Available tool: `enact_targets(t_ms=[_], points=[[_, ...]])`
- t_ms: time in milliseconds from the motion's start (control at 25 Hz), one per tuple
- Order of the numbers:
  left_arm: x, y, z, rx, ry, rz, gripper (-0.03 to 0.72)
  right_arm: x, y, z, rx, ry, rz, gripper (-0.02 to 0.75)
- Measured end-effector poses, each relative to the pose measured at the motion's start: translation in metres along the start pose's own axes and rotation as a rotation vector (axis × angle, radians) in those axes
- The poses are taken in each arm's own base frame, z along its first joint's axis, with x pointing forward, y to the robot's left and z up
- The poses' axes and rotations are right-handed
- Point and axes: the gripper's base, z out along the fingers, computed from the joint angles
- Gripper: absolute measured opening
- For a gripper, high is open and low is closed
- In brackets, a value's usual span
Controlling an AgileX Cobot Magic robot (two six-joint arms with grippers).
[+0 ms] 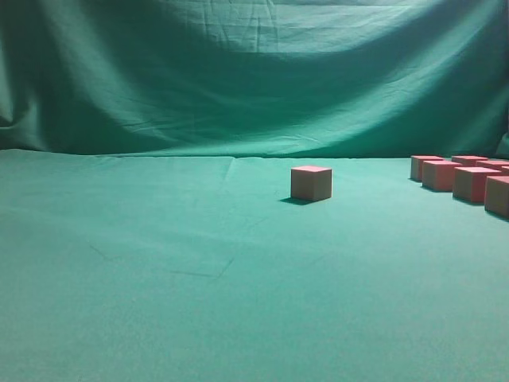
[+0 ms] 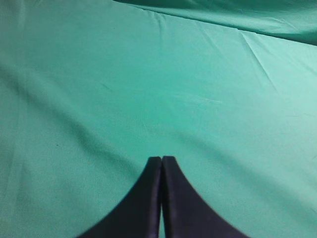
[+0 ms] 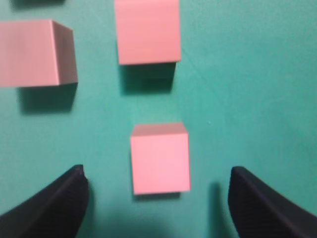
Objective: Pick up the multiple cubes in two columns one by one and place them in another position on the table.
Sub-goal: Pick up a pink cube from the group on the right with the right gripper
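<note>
Cubes [image 1: 469, 179] sit in two columns at the table's right; one [image 1: 311, 182] stands apart mid-table. Your right gripper [image 3: 159, 198] hangs spread above the nearest cube [image 3: 160, 157]; descend squarely. Your left gripper [image 2: 162, 163] is closed, empty.

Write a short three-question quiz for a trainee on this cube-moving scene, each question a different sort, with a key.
1. True or false: the left gripper is shut and holds nothing.
2. Multiple choice: the right gripper is A) shut on a cube, B) open above a cube, C) out of view.
3. Fill in: in the exterior view, the lone cube stands to the ____ of the grouped cubes.

Key: 1 true. 2 B; the nearest cube lies between the open fingers, not gripped. 3 left.
</note>
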Motion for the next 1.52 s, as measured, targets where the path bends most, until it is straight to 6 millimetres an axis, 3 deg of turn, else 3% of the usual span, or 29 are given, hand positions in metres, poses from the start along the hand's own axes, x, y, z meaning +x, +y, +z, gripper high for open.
enact_targets(t_ms=[320, 520, 880, 1160, 1280, 1520], points=[[0.000, 0.000, 0.000, 0.000, 0.000, 0.000, 0.000, -0.005, -0.001, 0.023, 0.017, 0.032, -0.021, 0.573], [0.000, 0.000, 0.000, 0.000, 0.000, 0.000, 0.000, -0.007, -0.001, 0.026, 0.018, 0.020, -0.024, 0.573], [0.000, 0.000, 0.000, 0.000, 0.000, 0.000, 0.000, -0.008, -0.001, 0.026, 0.017, 0.011, -0.024, 0.269], [0.000, 0.000, 0.000, 0.000, 0.000, 0.000, 0.000, -0.007, -0.001, 0.025, 0.019, 0.034, -0.024, 0.278], [0.000, 0.000, 0.000, 0.000, 0.000, 0.000, 0.000, -0.008, 0.000, 0.018, 0.021, 0.063, -0.024, 0.278], [0.000, 0.000, 0.000, 0.000, 0.000, 0.000, 0.000, -0.025, 0.020, -0.027, 0.004, 0.003, -0.119, 0.278]])
